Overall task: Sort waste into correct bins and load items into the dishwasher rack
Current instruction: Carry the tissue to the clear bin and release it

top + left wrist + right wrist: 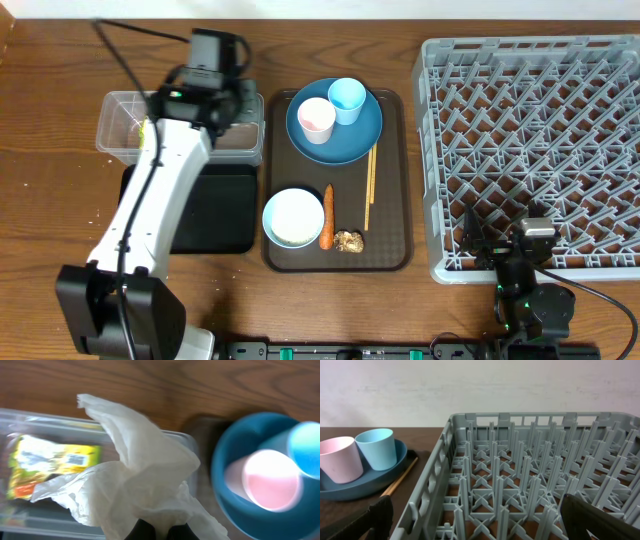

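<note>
Your left hand is pressed together on the napkin, pinching it from above so that its loose folds hang over the end of the tub nearest the plate. Your right hand is spread wide and holds nothing. It sits low at the near edge of the rack, I judge to be out of the left arm's way while that arm sorts.

On the tabletop the rack takes the right side, with nothing loaded in it. Just left of it, the brown tray keeps dishes and scraps together between the two arms. The tub lies left of that tray, and the black tray is just in front of the tub, so the two bins sit side by side for two kinds of waste. The wrapper lies in the tub, so the napkin looks meant to join it.

The plate carries the pink cup and the blue cup. The bowl stands nearer you. Beside it lie the chopsticks, the carrot and the lump, all untouched.
</note>
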You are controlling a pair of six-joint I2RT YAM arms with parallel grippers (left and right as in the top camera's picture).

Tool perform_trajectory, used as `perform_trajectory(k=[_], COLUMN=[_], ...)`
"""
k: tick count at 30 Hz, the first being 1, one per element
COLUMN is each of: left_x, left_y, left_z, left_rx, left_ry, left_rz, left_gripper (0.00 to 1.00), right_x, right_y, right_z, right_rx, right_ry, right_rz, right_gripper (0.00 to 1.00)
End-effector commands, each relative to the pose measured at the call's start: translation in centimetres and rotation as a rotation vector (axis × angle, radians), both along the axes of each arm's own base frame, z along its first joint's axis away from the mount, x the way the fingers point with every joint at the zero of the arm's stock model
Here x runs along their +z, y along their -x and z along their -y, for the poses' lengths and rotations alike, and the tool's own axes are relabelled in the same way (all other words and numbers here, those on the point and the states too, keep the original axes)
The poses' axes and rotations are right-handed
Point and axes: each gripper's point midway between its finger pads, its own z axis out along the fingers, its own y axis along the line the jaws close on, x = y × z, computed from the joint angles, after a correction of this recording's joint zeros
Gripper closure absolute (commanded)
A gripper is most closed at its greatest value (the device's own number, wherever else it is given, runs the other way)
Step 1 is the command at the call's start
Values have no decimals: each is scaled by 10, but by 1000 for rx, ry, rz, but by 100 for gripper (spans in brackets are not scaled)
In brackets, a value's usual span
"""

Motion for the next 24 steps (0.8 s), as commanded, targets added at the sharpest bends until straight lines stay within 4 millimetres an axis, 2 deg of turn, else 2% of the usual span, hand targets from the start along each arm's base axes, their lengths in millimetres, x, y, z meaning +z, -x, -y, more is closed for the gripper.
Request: perform_trajectory(k=[1,6,17,24], left_x=[1,-8,-76,-105], left_y=[-1,-3,-25,-31], left_z=[-25,-35,-38,-39], left_rx=[75,94,105,108], left_ry=[17,28,16,12], left_rz=[4,-20,-125,-171], left_gripper=[94,94,94,94], right_x=[-1,-1,-1,-1], right_y=[0,0,0,0], right_z=[0,0,0,0], right_rx=[4,4,4,4], right_ry=[15,15,15,15], right_rz=[-1,-1,-1,-1], right_gripper=[1,1,1,1])
